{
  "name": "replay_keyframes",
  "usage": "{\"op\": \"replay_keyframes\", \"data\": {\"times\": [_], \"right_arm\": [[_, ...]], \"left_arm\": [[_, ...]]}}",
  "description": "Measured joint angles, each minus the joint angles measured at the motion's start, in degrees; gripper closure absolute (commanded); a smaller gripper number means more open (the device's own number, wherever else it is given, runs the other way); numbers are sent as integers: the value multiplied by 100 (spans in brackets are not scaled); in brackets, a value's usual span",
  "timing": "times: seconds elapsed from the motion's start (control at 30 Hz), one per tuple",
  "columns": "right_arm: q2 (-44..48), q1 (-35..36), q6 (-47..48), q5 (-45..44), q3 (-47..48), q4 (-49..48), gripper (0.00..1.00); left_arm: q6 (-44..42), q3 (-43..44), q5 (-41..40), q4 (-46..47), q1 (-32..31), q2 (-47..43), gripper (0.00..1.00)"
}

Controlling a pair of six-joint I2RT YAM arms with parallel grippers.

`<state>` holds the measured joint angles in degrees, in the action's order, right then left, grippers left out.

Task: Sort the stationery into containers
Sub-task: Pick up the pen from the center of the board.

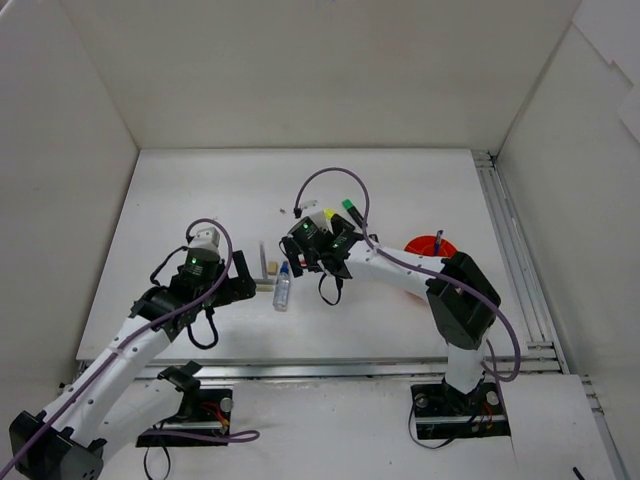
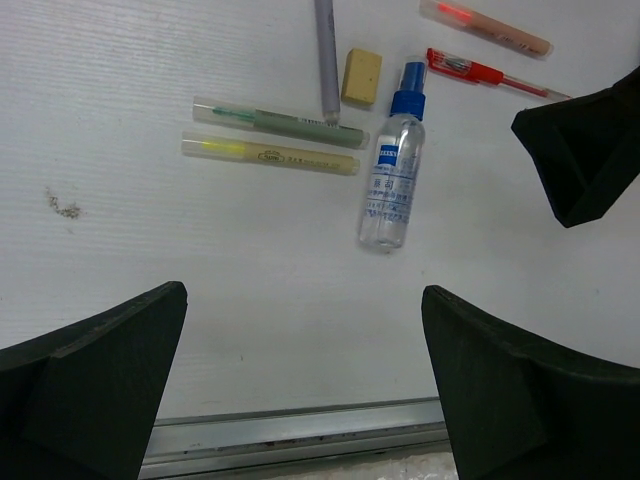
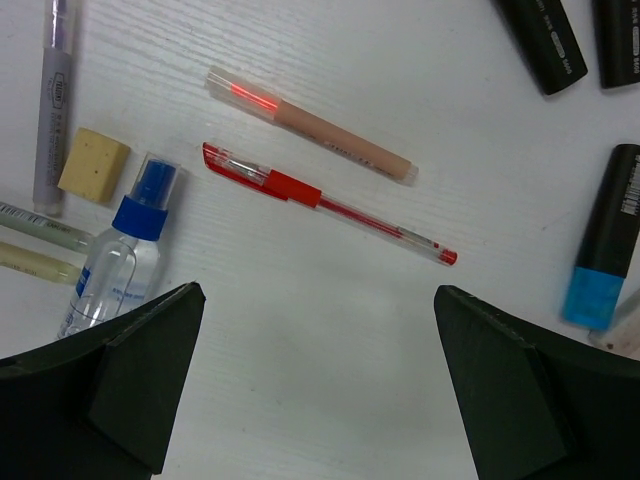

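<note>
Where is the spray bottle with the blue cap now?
The spray bottle lies flat in the left wrist view, right of the yellow pen, its cap beside the eraser.

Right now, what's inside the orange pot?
One thin pen stands up out of the pot. The right arm covers the pot's near side, so anything else inside is hidden.

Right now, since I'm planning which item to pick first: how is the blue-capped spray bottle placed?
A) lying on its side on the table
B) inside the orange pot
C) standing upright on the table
A: the left wrist view shows the spray bottle lying flat on the table, label up.
</note>
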<state>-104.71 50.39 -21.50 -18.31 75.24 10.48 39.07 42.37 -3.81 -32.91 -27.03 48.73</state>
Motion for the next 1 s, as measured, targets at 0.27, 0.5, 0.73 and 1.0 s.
{"op": "replay_keyframes", "data": {"times": [0.27,0.5,0.73,1.0], "right_arm": [[-369,48,879,70,92,-98,2],[-389,-597,1655,1397,-219,-424,4],[-675,-879,1906,2092,-223,-619,5],[-638,-866,1998,2389,-581,-957,13]], "left_arm": [[85,-468,236,37,42,-223,0],[144,-621,273,247,52,-330,0],[149,-621,286,297,52,-282,0],[149,-619,282,304,52,-48,0]]}}
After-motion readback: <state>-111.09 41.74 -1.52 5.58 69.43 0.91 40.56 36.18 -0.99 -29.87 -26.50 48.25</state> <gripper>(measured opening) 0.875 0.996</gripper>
